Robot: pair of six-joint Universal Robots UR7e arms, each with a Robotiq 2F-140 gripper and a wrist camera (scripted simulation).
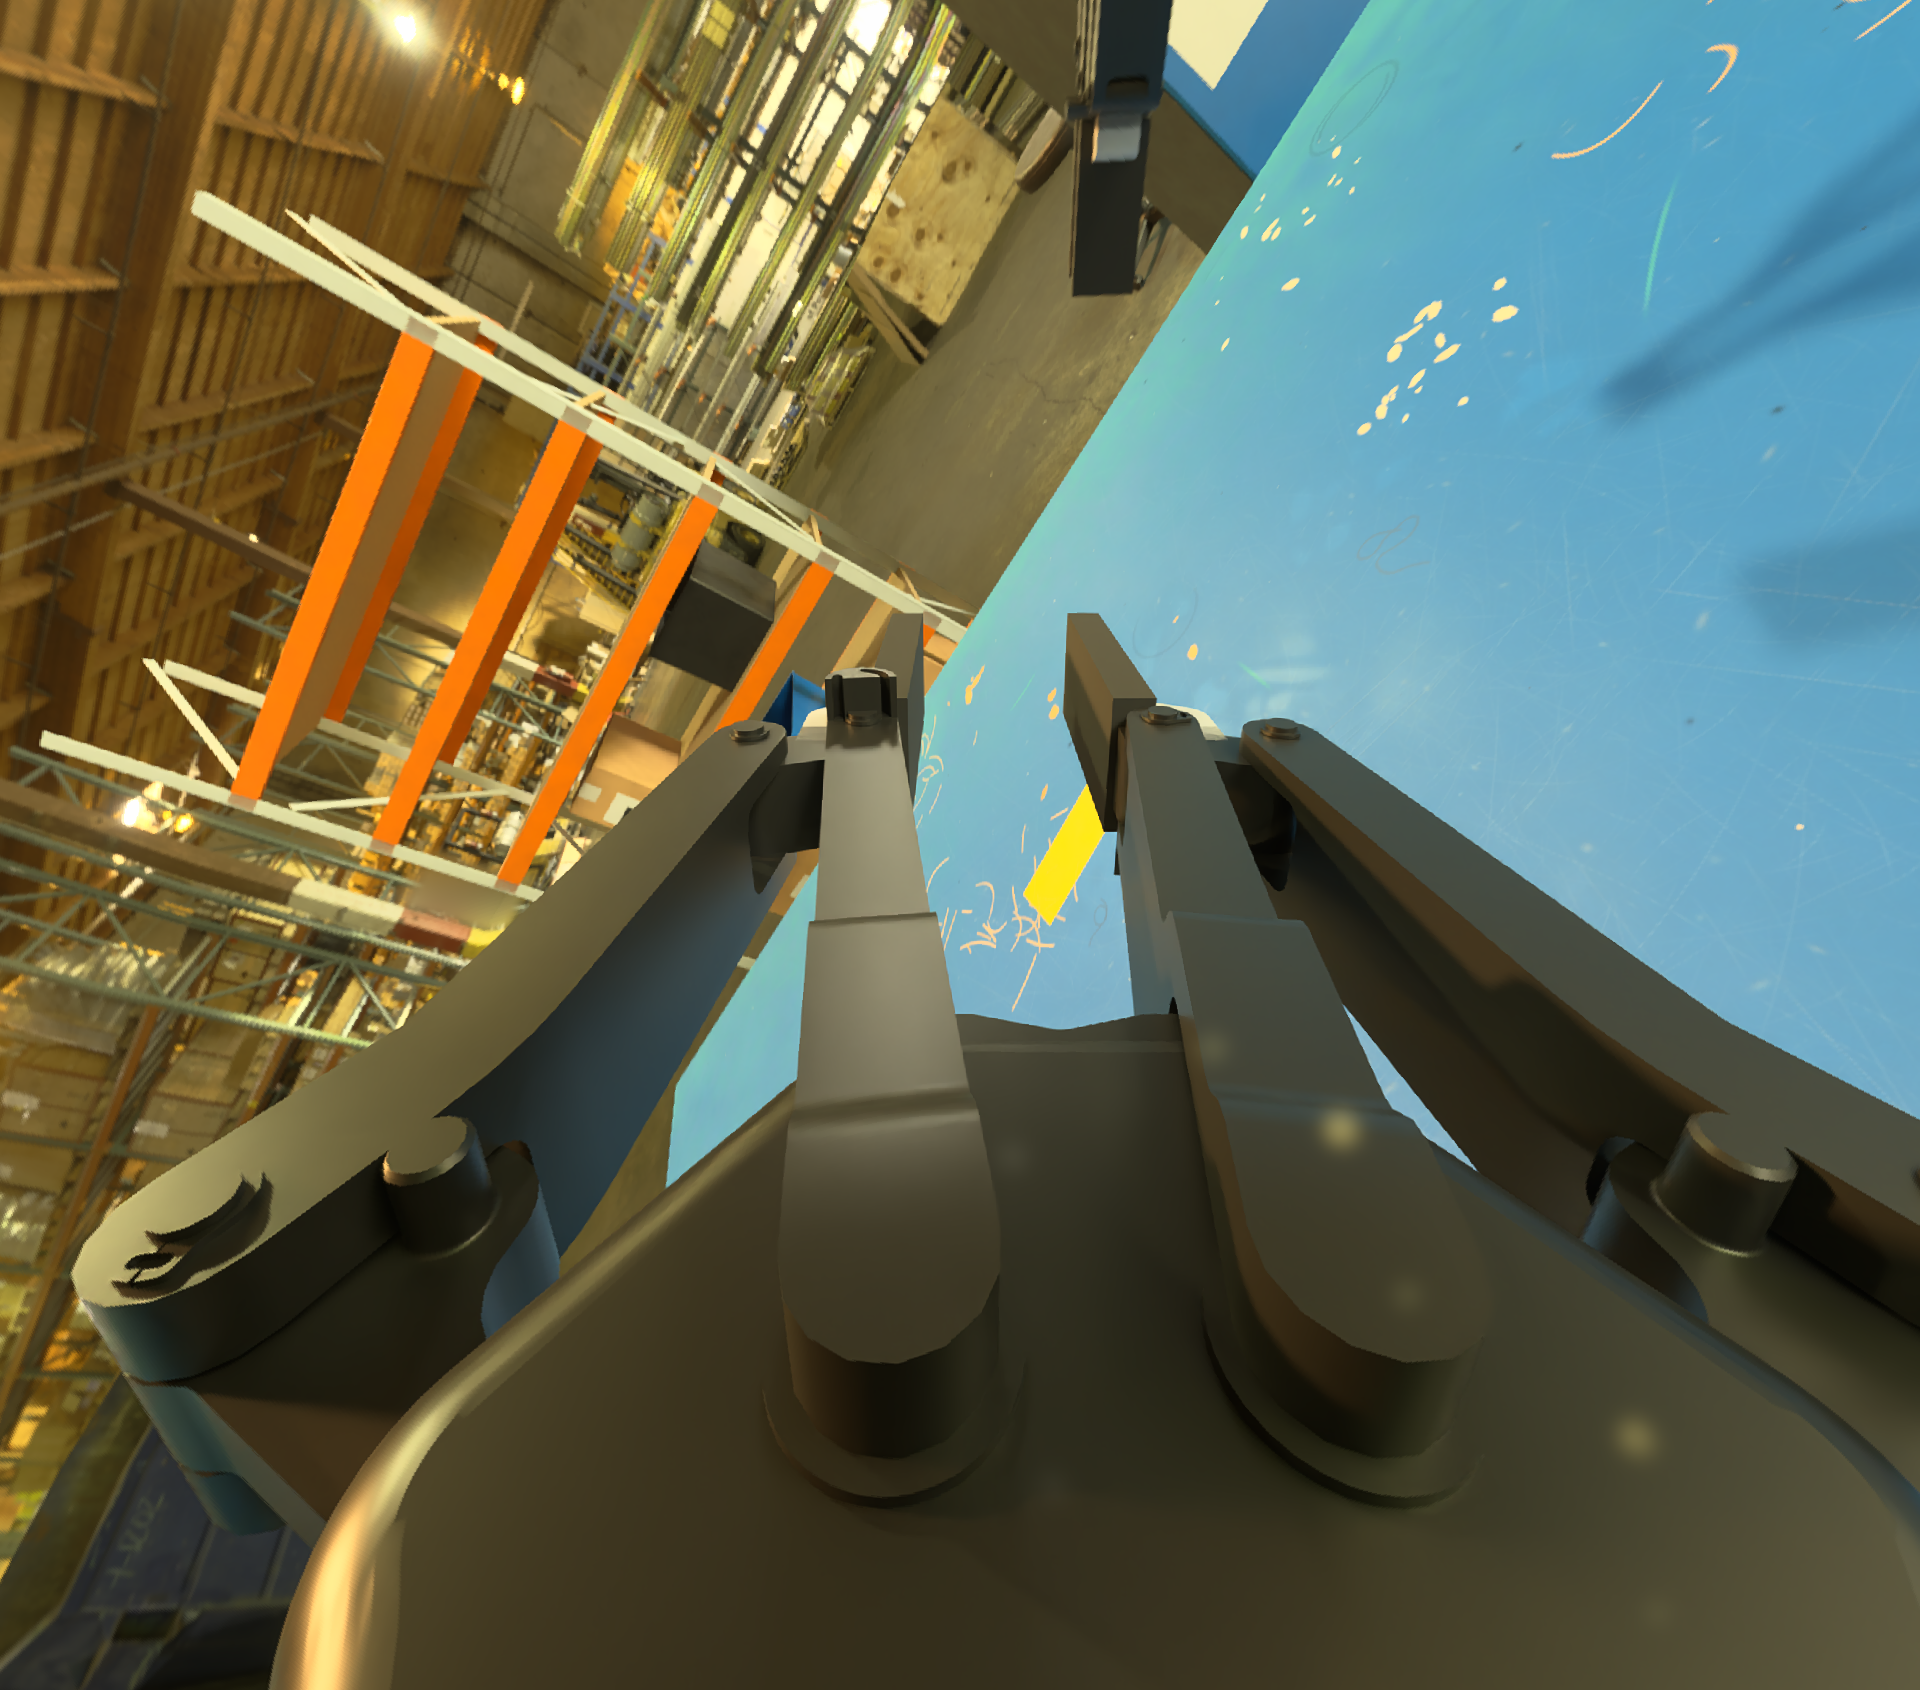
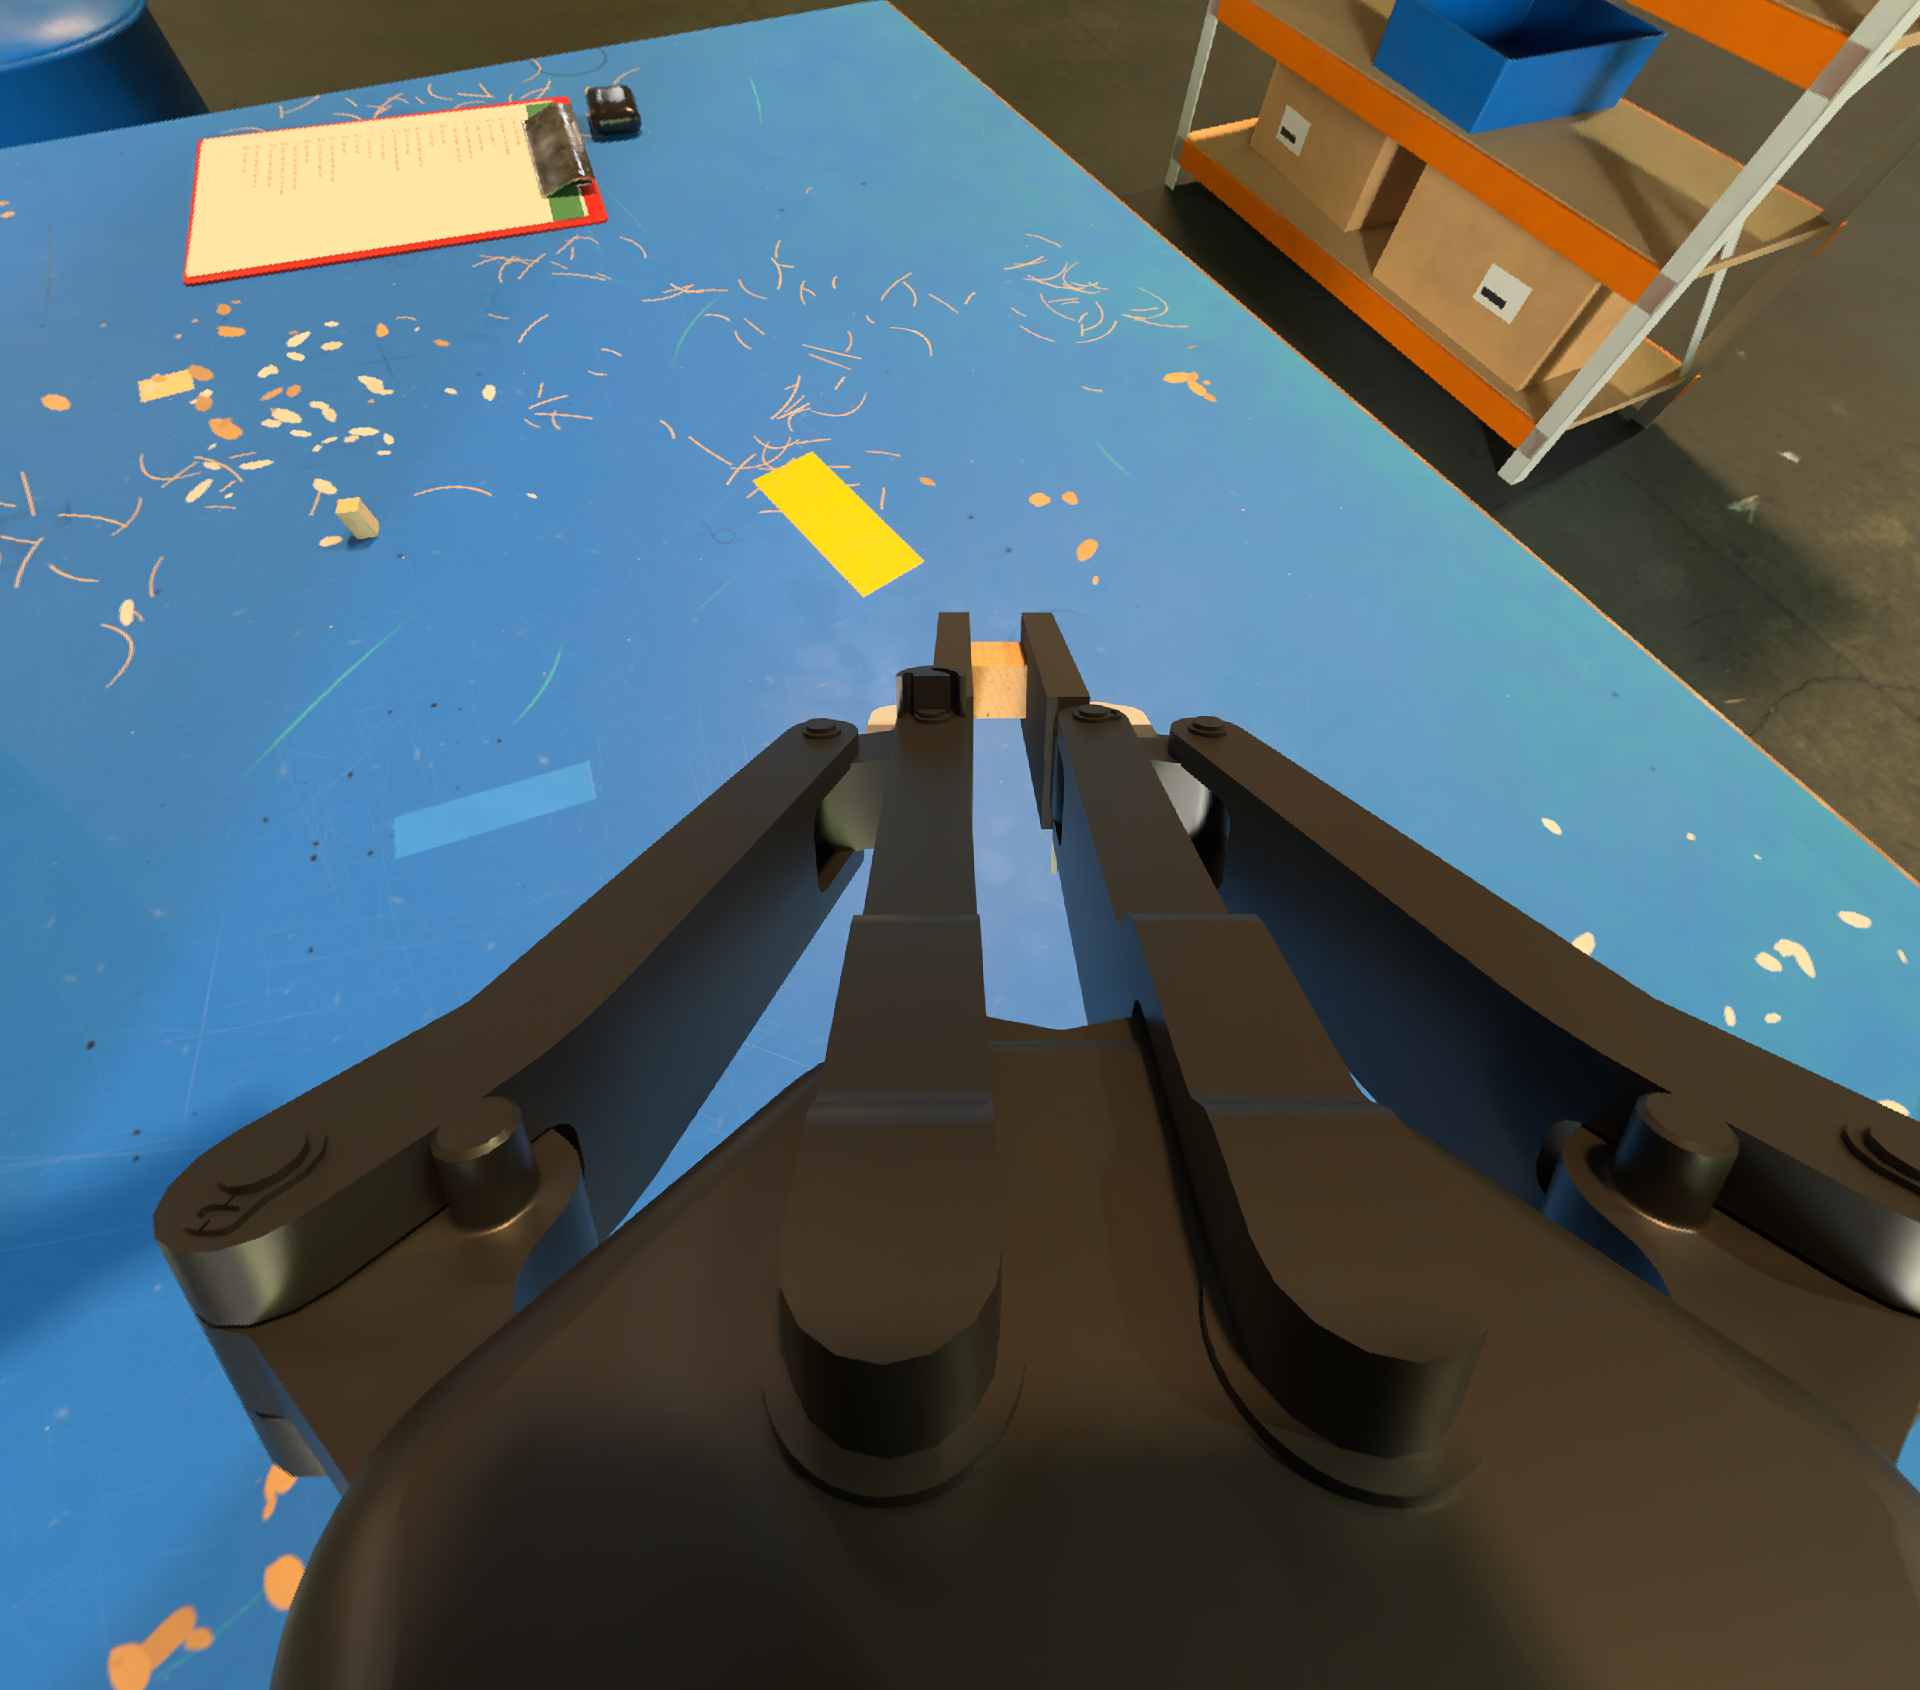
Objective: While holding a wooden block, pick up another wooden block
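Observation:
My right gripper (image 2: 995, 628) is shut on a light wooden block (image 2: 997, 682), which sits between its pads over the blue table (image 2: 1299, 601). A second small wooden block (image 2: 356, 518) stands free on the table, far to the left. A flat tan wood piece (image 2: 166, 385) lies farther left among chips. My left gripper (image 1: 1000, 653) is open and empty. It is tilted over the table's edge (image 1: 1558, 705), near a yellow tape strip (image 1: 1062, 856). No block shows in the left wrist view. The right gripper (image 1: 1110, 258) shows far off at the top of that view.
A yellow tape strip (image 2: 836, 523) lies just ahead of the right gripper, and a pale blue patch (image 2: 494, 807) to its left. A clipboard (image 2: 384, 191) and a small black object (image 2: 613, 110) lie at the far side. An orange shelf rack (image 2: 1538, 206) with boxes stands beyond the right edge.

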